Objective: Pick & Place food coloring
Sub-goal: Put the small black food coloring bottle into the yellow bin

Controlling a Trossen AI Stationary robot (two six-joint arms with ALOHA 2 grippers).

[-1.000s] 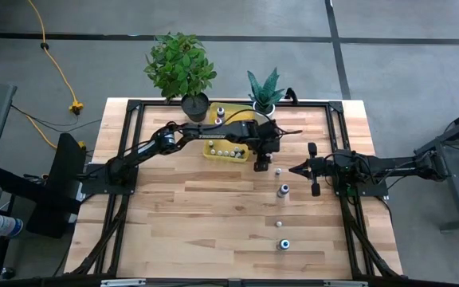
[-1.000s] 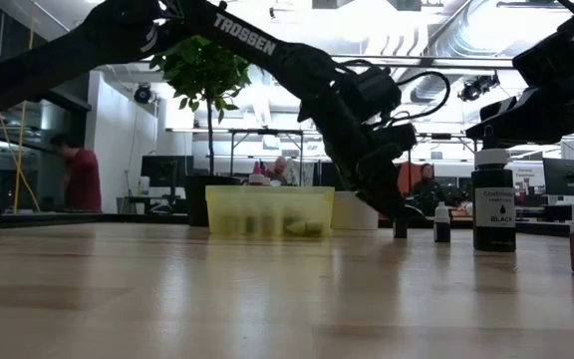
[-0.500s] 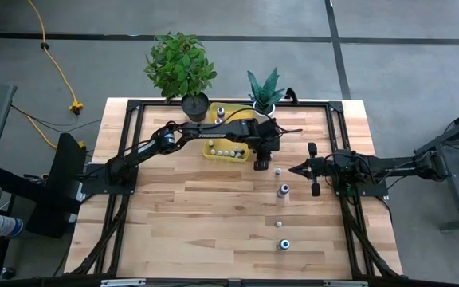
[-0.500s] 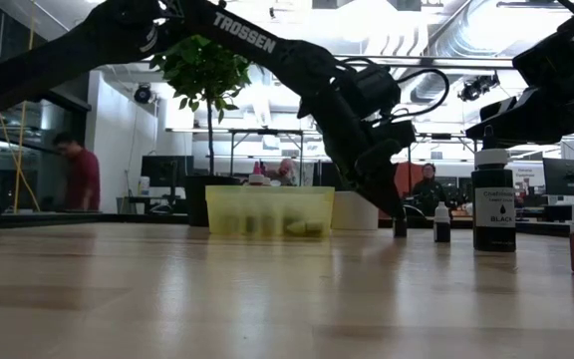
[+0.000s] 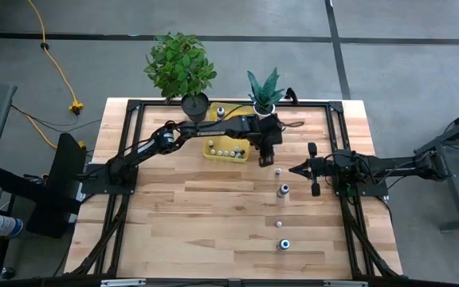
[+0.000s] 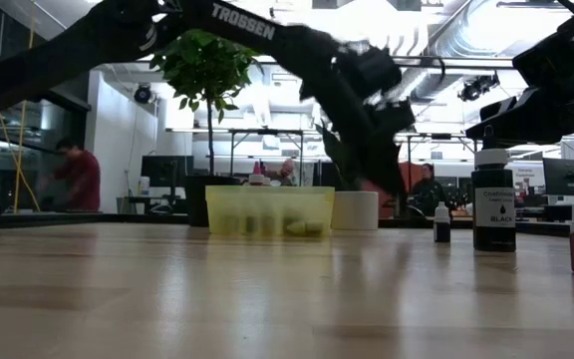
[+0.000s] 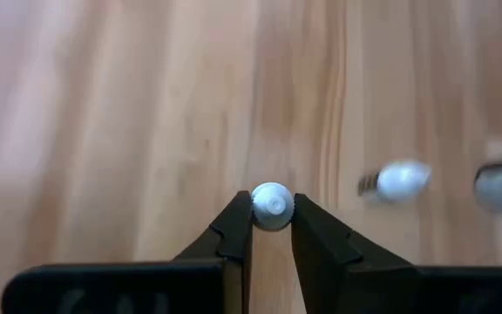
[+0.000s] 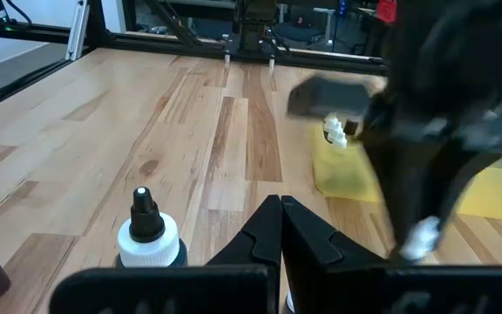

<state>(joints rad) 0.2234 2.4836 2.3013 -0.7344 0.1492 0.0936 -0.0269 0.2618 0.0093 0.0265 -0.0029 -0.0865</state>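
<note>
My left gripper (image 5: 261,159) hangs just right of the yellow bin (image 5: 227,147), shut on a tiny whitish food coloring bottle (image 7: 272,206). The bin holds several more small bottles. Other food coloring bottles stand upright on the wood in a row toward the near edge: a small one (image 5: 278,170) close to my left gripper, then a larger one, another small one and another larger one. My right gripper (image 5: 297,169) waits shut at the table's right, its fingers (image 8: 279,222) pressed together. My left gripper pinches the small bottle at its pale cap (image 7: 272,199) between its two fingertips (image 7: 238,218). The fingers slant down from the table's left and far side. The bottle hangs below them, off the tabletop (image 6: 397,234) in the low view.
A black-nozzled bottle (image 8: 149,231) stands in front of my right gripper. A large dark bottle (image 6: 493,199) and a smaller one (image 6: 442,221) show at table height. Two potted plants (image 5: 182,68), one in a white pot (image 5: 264,106), stand at the far edge. People sit in the room behind.
My left gripper has shut on the small bottle beside the bin and risen with it. The bottle, which stood on the wood under the fingers, is now lifted clear. The wrist has rolled a little.
</note>
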